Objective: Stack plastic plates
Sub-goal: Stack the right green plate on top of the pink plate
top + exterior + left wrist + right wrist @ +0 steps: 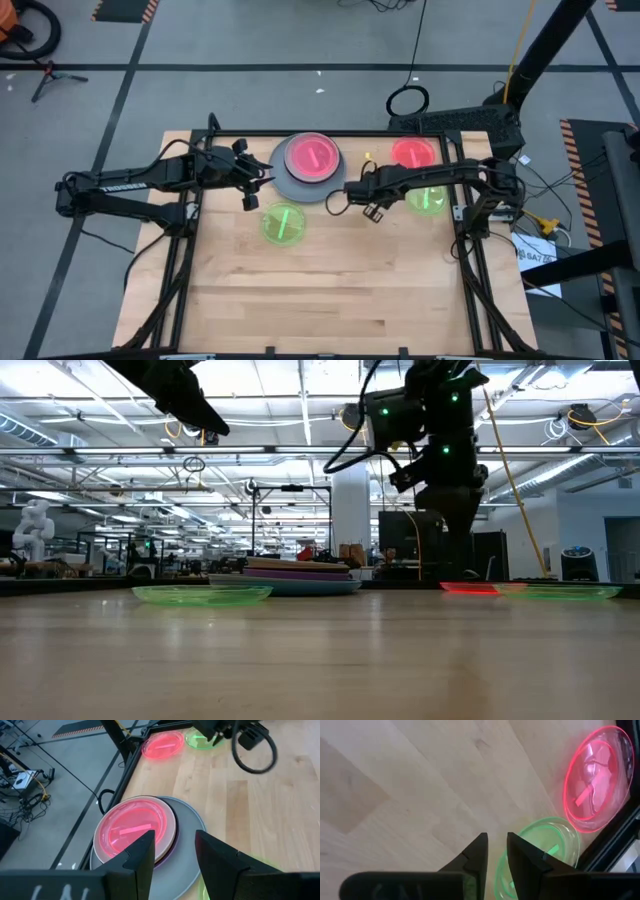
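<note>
Pink-red translucent plate (311, 155) topping a stack of plates (300, 178) on the wooden tabletop (320, 290), with pale, purple and large grey rims showing beneath it. Just ahead of the left gripper (249, 186): that stack, its near edge lying below and between the two dark fingers (142, 857). Fingers spread clearly apart, holding nothing, hanging above the tabletop. Below and slightly to the side of those fingers: a loose green plate (283, 223), flat on the wood, only its glowing edge caught in the left wrist view.

Right gripper (374, 207) poised over bare wood on the other side of the stack, fingers (476, 857) drawn close with a narrow gap left between them, nothing gripped. Just beyond the fingertips: a second green plate (540, 855), flat on the tabletop. Farther past that, near the tabletop's edge: a second pink-red plate (596, 777), apart from the green one.

Seen level across the tabletop: stack in the middle, green plates flat to either side.
</note>
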Tool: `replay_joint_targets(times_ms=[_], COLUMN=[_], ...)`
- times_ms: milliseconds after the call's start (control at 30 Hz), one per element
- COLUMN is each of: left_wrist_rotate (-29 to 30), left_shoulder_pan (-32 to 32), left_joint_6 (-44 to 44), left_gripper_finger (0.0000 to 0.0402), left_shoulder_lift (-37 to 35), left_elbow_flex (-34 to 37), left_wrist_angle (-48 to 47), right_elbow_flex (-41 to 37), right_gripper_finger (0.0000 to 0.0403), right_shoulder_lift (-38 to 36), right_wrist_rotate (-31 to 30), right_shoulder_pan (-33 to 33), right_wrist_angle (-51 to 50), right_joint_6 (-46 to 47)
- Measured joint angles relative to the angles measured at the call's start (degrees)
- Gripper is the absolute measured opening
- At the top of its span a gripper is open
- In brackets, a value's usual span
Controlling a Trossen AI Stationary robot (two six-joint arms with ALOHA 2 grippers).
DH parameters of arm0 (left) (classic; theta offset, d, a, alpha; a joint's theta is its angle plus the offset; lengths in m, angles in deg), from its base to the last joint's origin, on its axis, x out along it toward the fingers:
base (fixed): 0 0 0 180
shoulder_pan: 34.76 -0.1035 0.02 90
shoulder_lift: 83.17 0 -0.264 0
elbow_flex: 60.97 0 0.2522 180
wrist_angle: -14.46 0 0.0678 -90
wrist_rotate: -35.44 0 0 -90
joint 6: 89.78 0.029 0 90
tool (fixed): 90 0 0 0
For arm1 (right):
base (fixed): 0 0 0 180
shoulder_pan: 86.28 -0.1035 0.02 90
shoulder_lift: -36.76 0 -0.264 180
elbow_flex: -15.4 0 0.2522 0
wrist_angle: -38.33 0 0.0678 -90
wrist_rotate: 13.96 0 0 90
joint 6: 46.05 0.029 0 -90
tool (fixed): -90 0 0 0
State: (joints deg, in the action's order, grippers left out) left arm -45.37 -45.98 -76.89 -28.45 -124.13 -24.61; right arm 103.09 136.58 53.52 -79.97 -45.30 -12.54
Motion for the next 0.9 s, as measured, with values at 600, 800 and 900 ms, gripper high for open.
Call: replay_joint_targets(times_ms=[600,800,900], left_wrist_rotate=[0.0,0.0,0.0], left_shoulder_pan=[0.0,0.0,0.0], left_joint_6=[0.1,0.2,0.3], left_gripper_finger=[0.0147,0.0147,0.0147], left_shoulder_lift=[0.0,0.0,0.0], left_elbow_flex=[0.0,0.0,0.0], left_wrist_angle=[-1.4,-1.1,-1.1], right_elbow_flex=[-27.7,-30.8,-32.3], right_gripper_finger=[0.0044,0.0108,0.0131], right_shoulder_lift=[-26.0,-25.9,-24.7], right_wrist_rotate=[9.2,10.6,10.5], right_shoulder_pan=[10.9,11.0,11.0], right_wrist_angle=[18.8,23.0,25.3], right_joint_6=[14.2,16.8,17.4])
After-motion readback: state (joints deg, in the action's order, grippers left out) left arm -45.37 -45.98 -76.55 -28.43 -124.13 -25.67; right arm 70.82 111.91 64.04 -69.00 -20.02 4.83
